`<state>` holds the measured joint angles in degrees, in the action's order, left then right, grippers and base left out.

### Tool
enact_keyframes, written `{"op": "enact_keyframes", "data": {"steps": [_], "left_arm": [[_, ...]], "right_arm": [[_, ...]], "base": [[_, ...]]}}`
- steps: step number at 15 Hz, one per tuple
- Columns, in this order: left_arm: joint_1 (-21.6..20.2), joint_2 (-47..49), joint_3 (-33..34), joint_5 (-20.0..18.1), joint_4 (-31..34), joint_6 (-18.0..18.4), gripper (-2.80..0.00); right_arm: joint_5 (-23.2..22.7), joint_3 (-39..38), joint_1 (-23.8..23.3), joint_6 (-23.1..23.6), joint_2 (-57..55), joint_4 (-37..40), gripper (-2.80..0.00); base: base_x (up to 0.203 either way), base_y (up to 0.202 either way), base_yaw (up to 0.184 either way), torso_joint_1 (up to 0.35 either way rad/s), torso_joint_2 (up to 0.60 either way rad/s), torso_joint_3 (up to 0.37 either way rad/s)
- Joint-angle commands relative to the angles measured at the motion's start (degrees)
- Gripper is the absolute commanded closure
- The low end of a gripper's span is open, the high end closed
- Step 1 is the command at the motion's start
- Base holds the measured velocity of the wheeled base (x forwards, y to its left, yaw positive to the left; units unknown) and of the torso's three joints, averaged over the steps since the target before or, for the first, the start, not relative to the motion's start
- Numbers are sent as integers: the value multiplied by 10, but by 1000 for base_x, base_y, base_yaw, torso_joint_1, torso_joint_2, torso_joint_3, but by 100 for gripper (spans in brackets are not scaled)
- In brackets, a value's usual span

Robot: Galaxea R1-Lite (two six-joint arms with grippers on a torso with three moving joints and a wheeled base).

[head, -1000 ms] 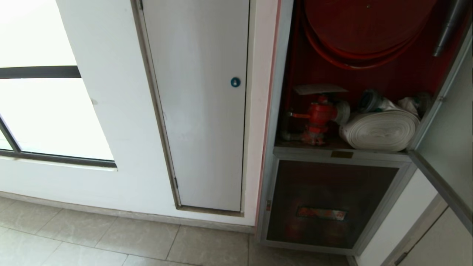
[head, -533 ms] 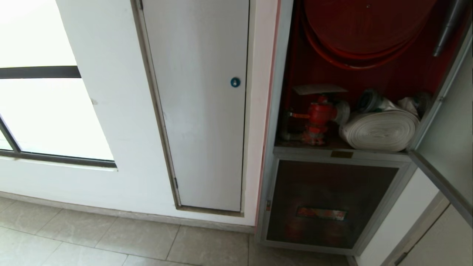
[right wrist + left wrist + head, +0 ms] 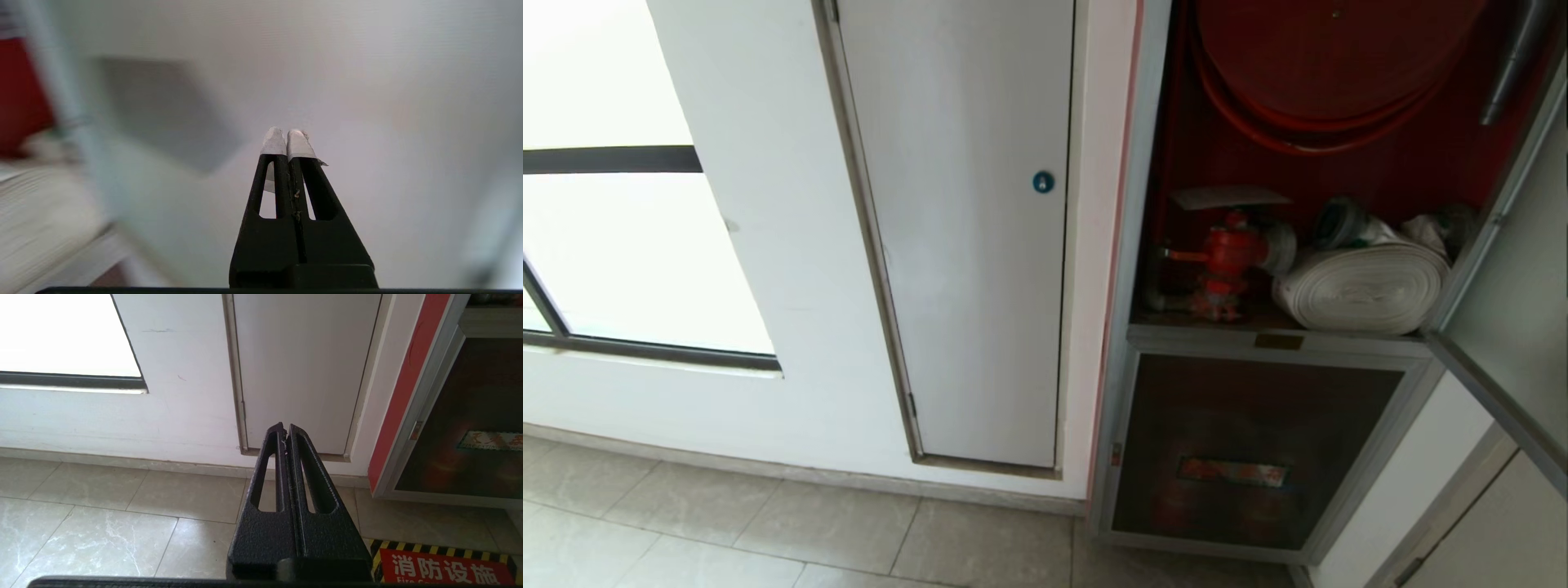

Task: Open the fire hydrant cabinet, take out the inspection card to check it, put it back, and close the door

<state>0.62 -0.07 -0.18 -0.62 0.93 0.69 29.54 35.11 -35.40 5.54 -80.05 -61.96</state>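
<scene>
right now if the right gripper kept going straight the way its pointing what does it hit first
Most likely the inner face of the open door: the shut right gripper points at that pale surface, with nothing seen between. The white rolled hose lies off to one side. Depth is unclear in the blur.

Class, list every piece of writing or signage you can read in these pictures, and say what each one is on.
"消防设施": white characters on the red floor sign with a yellow-black striped border. The English line beneath starts "Fire" and is then cut off.
Label on the dark lower panel: too blurred to read.
Brass plate on the fire hydrant cabinet: too small to read.
</scene>
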Motion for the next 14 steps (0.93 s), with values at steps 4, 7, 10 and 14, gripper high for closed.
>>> {"op": "enact_keyframes", "data": {"steps": [4, 7, 10, 14], "left_arm": [[0, 1, 0, 0, 0, 0, 0], [0, 1, 0, 0, 0, 0, 0], [0, 1, 0, 0, 0, 0, 0], [0, 1, 0, 0, 0, 0, 0]], "right_arm": [[-10, -7, 183, -23, -5, -5, 0], [-30, -30, 285, -43, 13, -6, 0], [-40, -83, 332, -37, 93, -4, 0], [-41, -165, 340, -9, 229, -3, 0]], "base": [[0, 0, 0, 0, 0, 0], [0, 0, 0, 0, 0, 0], [0, 0, 0, 0, 0, 0], [0, 0, 0, 0, 0, 0]]}}
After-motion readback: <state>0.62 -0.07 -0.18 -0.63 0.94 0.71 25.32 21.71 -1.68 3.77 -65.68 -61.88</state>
